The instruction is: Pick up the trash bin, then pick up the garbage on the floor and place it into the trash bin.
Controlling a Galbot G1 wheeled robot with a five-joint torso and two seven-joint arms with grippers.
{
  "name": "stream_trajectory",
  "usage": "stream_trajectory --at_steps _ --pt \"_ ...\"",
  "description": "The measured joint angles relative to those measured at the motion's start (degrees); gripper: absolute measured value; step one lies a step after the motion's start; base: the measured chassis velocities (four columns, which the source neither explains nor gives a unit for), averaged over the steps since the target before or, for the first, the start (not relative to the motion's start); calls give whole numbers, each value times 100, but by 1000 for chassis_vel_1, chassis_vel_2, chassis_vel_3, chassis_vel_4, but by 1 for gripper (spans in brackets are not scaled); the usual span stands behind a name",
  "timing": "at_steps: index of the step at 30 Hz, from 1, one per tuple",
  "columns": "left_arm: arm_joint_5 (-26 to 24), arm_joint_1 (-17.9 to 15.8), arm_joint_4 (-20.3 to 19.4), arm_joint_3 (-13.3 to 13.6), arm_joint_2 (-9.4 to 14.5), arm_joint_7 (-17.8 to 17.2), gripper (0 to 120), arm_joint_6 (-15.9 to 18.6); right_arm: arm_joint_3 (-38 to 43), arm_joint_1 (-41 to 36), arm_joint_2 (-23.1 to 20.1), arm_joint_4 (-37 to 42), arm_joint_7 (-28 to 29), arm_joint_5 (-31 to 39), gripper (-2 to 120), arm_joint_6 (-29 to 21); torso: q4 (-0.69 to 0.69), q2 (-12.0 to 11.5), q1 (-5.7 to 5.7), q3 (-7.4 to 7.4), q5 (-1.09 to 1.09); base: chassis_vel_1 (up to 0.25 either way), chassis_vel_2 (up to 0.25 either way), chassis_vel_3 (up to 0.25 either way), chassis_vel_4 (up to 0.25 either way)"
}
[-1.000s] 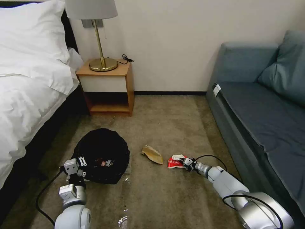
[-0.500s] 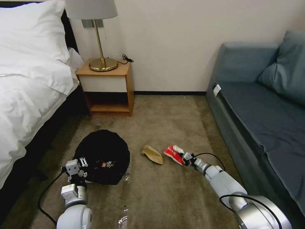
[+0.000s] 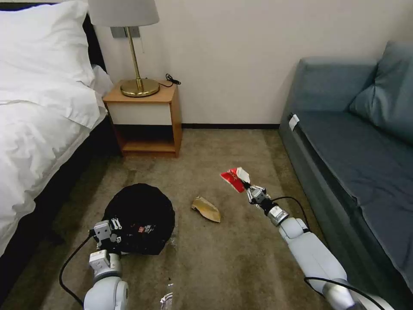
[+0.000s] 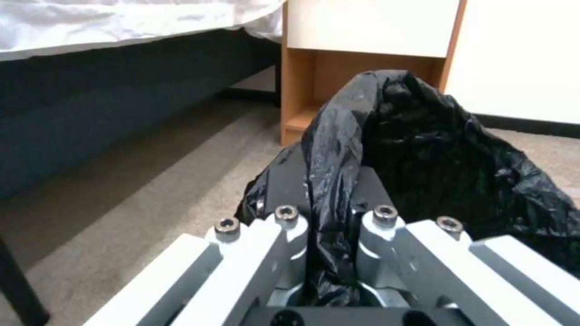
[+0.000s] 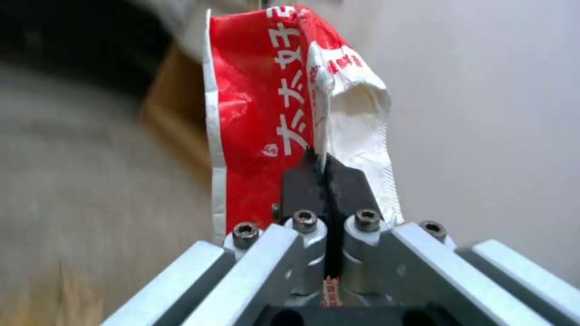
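The trash bin (image 3: 140, 217) is held above the carpet at lower left, its black bag liner (image 4: 423, 149) draped over the rim. My left gripper (image 3: 112, 236) is shut on the near edge of that liner, and the bag is pinched between the pads (image 4: 369, 185). My right gripper (image 3: 249, 189) holds a red-and-white packet (image 3: 234, 177) of garbage in the air, right of the bin. Up close, the right wrist view shows the packet (image 5: 272, 104) clamped between the black pads (image 5: 302, 185). A gold-brown wrapper (image 3: 206, 209) lies on the floor between the bin and the right arm.
A bed (image 3: 38, 129) runs along the left, with a wooden nightstand (image 3: 144, 116) and lamp (image 3: 137, 82) at the back. A blue sofa (image 3: 357, 150) fills the right side. A clear crinkled scrap (image 3: 165, 298) lies on the carpet at the bottom edge.
My right gripper has lifted the red-and-white packet off the carpet and raised it up and away from me. The left gripper and bin have shifted slightly nearer and to the right.
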Motion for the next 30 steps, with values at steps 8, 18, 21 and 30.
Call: stream_trajectory --at_steps 8,18,21,30 --pt "115 110 -400 253 -13 -17 5 187 -1118 -289 64 1602 923 133 0 -425 -1 0 0 2 -4 0 0 0 0" --pt "263 58 -509 413 -92 -58 5 282 -1970 50 415 1536 1236 144 0 -599 -1 -1 0 2 -1 0 0 0 0" --pt "280 -11 -431 430 -104 -63 5 310 -2063 109 520 1383 1233 130 0 -598 -2 -1 0 2 -1 0 0 0 0" --pt "274 -269 -130 405 -145 -97 5 336 -2371 175 851 930 1194 -10 0 -500 -2 -1 0 2 -1 0 0 0 0"
